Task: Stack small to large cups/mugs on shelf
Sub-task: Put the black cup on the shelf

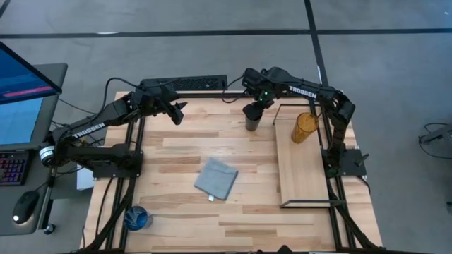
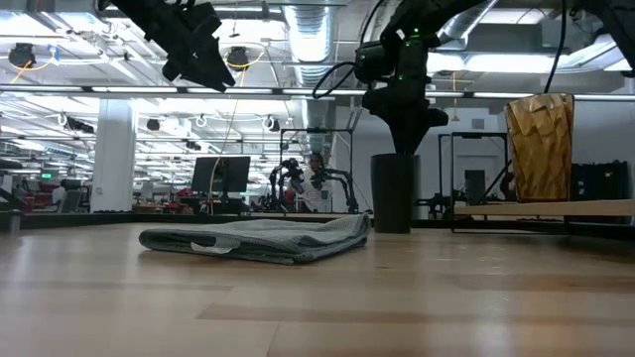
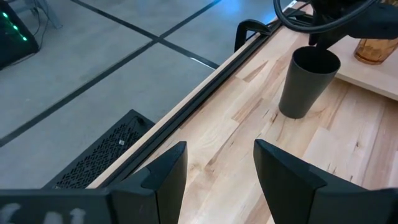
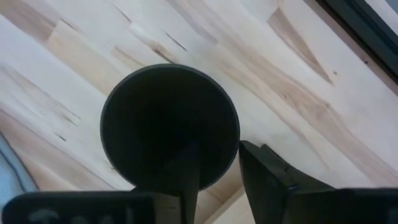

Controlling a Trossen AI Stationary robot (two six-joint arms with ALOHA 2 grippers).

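The black cup [image 1: 252, 121] stands upright on its base on the tabletop near the far edge, just left of the shelf [image 1: 302, 173]; it also shows in the low view [image 2: 394, 193]. My right gripper [image 1: 253, 106] is above it, fingers pointing down and apart, one inside the cup's mouth and one outside. The amber tumbler [image 1: 305, 128] stands upright on the shelf's far end. The blue cup [image 1: 136, 219] sits at the table's near left corner. My left gripper [image 1: 176, 111] hangs open and empty in the air near the far left. My right gripper comes from above with one finger [image 4: 188, 163] inside the black cup and the other [image 4: 264, 174] outside its rim [image 4: 235, 127]. The outer finger stands right by the wall. I cannot tell whether either finger touches it. The cup stands on the table.
A grey-blue folded cloth [image 1: 216, 178] lies in the middle of the table. The shelf's black wire frame [image 1: 305, 204] rims the board. A black rail [image 3: 205, 93] runs along the table's far edge. A keyboard, mouse and screen sit off the table's left side.
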